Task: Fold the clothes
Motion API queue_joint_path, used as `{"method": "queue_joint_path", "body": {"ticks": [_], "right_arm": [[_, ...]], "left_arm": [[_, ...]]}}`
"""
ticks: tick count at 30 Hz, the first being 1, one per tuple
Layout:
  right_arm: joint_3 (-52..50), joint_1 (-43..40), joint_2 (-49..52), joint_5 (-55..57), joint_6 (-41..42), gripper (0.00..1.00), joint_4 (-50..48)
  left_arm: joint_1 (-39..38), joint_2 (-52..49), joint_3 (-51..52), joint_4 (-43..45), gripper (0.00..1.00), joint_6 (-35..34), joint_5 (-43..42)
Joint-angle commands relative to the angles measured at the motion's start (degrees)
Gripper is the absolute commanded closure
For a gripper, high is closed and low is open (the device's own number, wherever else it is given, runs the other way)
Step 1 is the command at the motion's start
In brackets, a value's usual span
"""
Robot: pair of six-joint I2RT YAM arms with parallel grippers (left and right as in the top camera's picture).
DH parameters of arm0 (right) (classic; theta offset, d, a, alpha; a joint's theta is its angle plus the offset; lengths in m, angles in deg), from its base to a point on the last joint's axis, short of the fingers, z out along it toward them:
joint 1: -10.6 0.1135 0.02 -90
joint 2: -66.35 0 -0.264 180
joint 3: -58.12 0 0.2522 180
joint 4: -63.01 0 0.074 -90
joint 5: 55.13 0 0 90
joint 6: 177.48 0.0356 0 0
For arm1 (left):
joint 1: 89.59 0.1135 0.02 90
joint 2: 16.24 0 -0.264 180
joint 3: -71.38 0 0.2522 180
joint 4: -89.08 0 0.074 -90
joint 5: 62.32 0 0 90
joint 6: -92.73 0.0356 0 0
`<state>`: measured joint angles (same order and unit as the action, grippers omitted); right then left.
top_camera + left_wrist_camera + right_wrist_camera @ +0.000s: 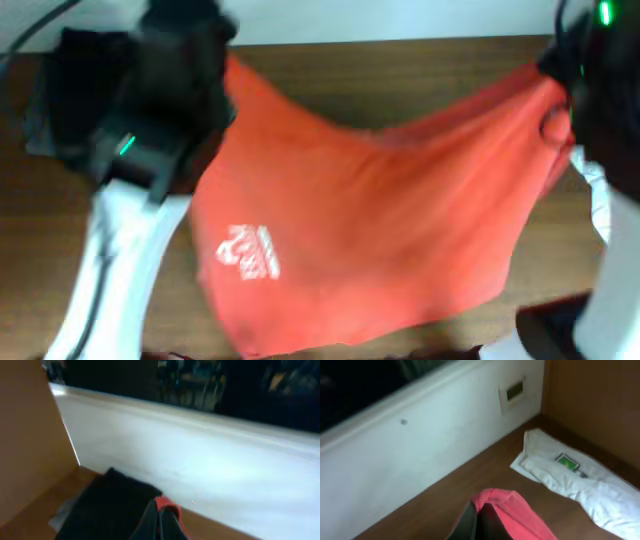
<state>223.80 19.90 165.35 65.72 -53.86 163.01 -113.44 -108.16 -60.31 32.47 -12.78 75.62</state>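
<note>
A red-orange T-shirt [380,220] with a white logo [247,252] hangs stretched between my two grippers above the wooden table [420,80]. My left gripper [222,62] is shut on its far left corner; in the left wrist view a bit of red cloth [167,505] shows pinched at the fingertips [161,515]. My right gripper [560,75] is shut on the far right corner; the right wrist view shows red cloth [520,510] folded over the shut fingers [479,515]. A white T-shirt with a green emblem [567,462] lies crumpled on the table by the right wall.
A dark garment [107,507] lies on the table at the far left, also seen in the overhead view [75,95]. A white wall [420,450] runs along the table's back edge, with brown side walls [25,435] at both ends.
</note>
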Motion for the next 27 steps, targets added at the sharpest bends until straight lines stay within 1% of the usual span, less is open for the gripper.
{"method": "queue_joint_path", "body": {"ticks": [1, 2, 4, 5, 6, 7, 8, 11, 15, 17, 18, 20, 21, 22, 24, 26, 27], "right_arm": [[0.2, -11.3, 9.9, -20.6, -7.7, 0.96, -3.3], [0.2, -13.0, 12.4, -23.1, -8.7, 0.96, -3.8], [0.2, -15.8, 18.9, -24.7, -9.9, 0.96, -5.0], [0.2, -16.2, 21.0, -24.6, -11.0, 0.92, -5.6], [0.2, -16.1, 23.3, -24.7, -12.1, 0.73, -5.7], [0.2, -16.1, 25.3, -24.7, -13.3, 0.23, -5.7], [0.2, -16.0, 27.5, -24.7, -14.7, 0.02, -5.2], [0.1, -16.2, 29.7, -24.6, -14.8, 0.01, -3.1], [0.2, -16.2, 27.5, -24.7, -14.7, 0.02, -0.1], [0.2, -16.2, 25.4, -25.3, -14.7, 0.02, 3.5], [0.2, -16.1, 24.4, -26.5, -14.7, 0.02, 5.7], [0.2, -16.1, 22.7, -29.0, -14.8, 0.02, 10.8], [0.0, -16.1, 21.7, -32.2, -17.5, 0.02, 11.1], [-0.1, -16.1, 20.9, -34.5, -18.4, 0.02, 11.1], [-0.2, -16.0, 17.2, -38.2, -18.2, 0.02, 11.1], [-1.5, -16.0, 12.9, -37.9, -18.2, 0.02, 11.1], [-3.9, -16.1, 9.4, -37.9, -18.2, 0.02, 11.1]], "left_arm": [[7.2, -10.4, -0.5, 6.4, 0.99, 4.7, -4.2], [9.1, -13.4, -0.5, 7.7, 0.99, 6.3, -7.4], [12.4, -19.3, -0.5, 8.4, 0.99, 6.4, -12.5], [13.2, -21.4, -0.5, 8.5, 0.95, 6.4, -14.4], [13.7, -23.8, -0.5, 8.7, 0.80, 6.4, -16.3], [14.0, -25.7, -0.5, 8.5, 0.16, 6.3, -17.8], [14.1, -28.1, -0.5, 8.1, 0.01, 6.2, -18.6], [14.1, -30.0, -0.5, 5.5, 0.01, 6.2, -18.5], [13.0, -24.7, -0.6, 1.1, 0.01, 6.2, -18.6], [11.9, -19.0, -0.6, -5.7, 0.01, 6.2, -19.1], [11.2, -16.0, -0.6, -10.1, 0.01, 6.2, -20.9], [10.3, -11.6, -0.6, -18.4, 0.01, 6.1, -27.8], [10.1, -9.6, -0.6, -23.1, 0.01, 5.3, -32.2], [10.1, -8.3, -0.6, -27.0, 0.01, 3.0, -33.6], [10.1, -6.0, -0.6, -34.1, 0.01, -0.7, -33.3], [10.1, -3.7, -0.6, -40.1, 0.01, -3.1, -33.0], [10.1, -2.1, -0.6, -43.6, 0.01, -4.7, -33.0]]}}
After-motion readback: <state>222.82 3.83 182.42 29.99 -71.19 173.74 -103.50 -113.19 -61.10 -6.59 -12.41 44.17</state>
